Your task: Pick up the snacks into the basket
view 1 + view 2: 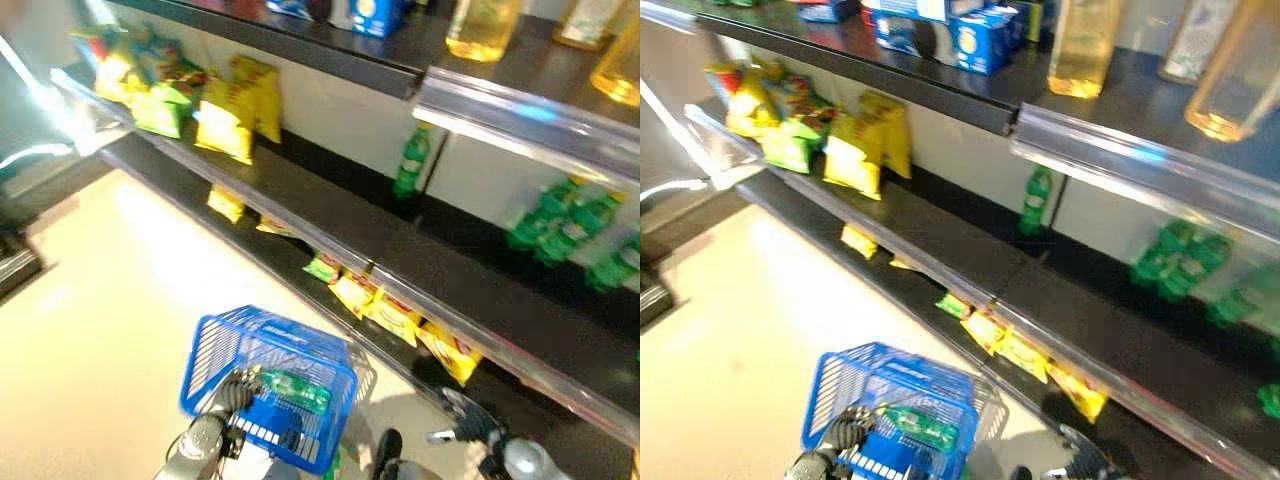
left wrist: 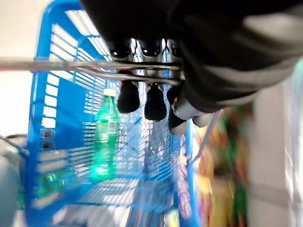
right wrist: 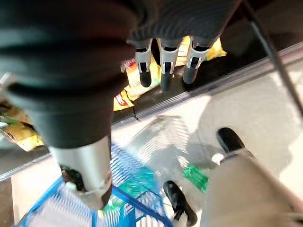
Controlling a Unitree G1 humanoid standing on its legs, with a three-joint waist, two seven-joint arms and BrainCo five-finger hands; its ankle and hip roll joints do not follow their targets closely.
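A blue wire basket (image 1: 215,350) hangs low in front of the shelves, and my left hand (image 1: 235,390) is shut on its metal handle (image 2: 71,64). A green bottle (image 2: 105,132) lies inside it. Yellow snack packets (image 1: 395,315) lie in a row on the lowest black shelf, just beyond the basket. More yellow and green snack bags (image 1: 235,115) stand on the middle shelf at the far left. My right hand (image 1: 465,418) hovers low to the right of the basket, open and holding nothing. Its fingers (image 3: 164,66) reach out above the low yellow packets (image 3: 135,85).
Green bottles (image 1: 560,220) stand on the middle shelf at right, with one (image 1: 410,160) alone near the centre. Oil bottles (image 1: 480,25) and blue boxes (image 1: 375,15) fill the top shelf. A clear rail (image 1: 520,110) edges that shelf. Cream floor (image 1: 110,320) lies to the left.
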